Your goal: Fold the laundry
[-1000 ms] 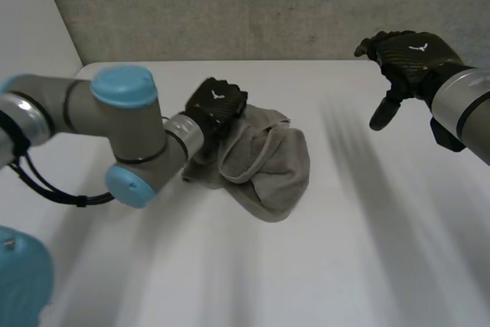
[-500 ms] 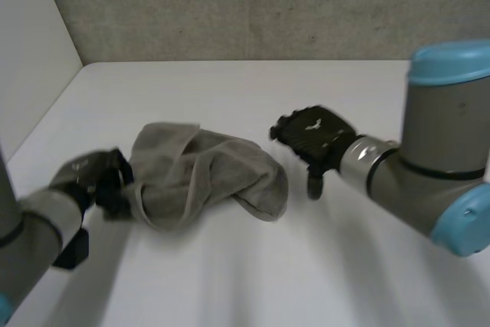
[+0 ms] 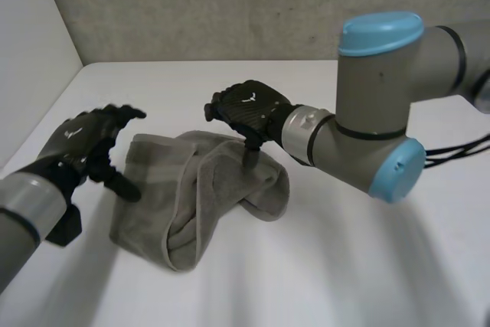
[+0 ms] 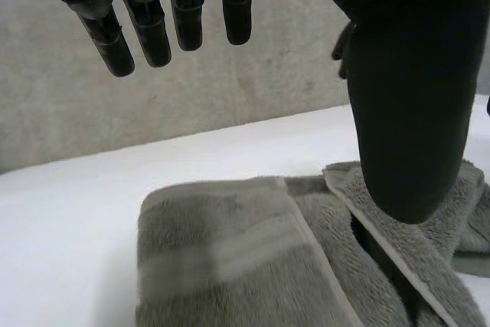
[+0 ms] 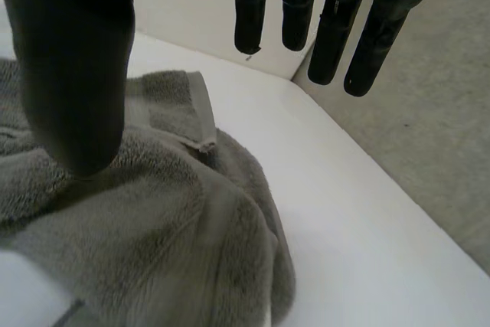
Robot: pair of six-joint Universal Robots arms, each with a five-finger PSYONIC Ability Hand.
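Left robot hand (image 3: 88, 143) is hovering just beside the towel's near-left edge, fingers straight and spread away from the thumb, gripping nothing. Grey towel (image 3: 222, 189) is lying bunched and half doubled over on the middle of the tabletop (image 3: 344, 258). I judge it to be light, thick, limp terry that will be sagging and bunching when lifted, so best pinched along the hemmed edge (image 4: 306, 235) or at a corner. Right robot hand (image 3: 249, 109) is hanging over the towel's far fold, fingers spread, thumb pointing down at the pile, contact unclear.
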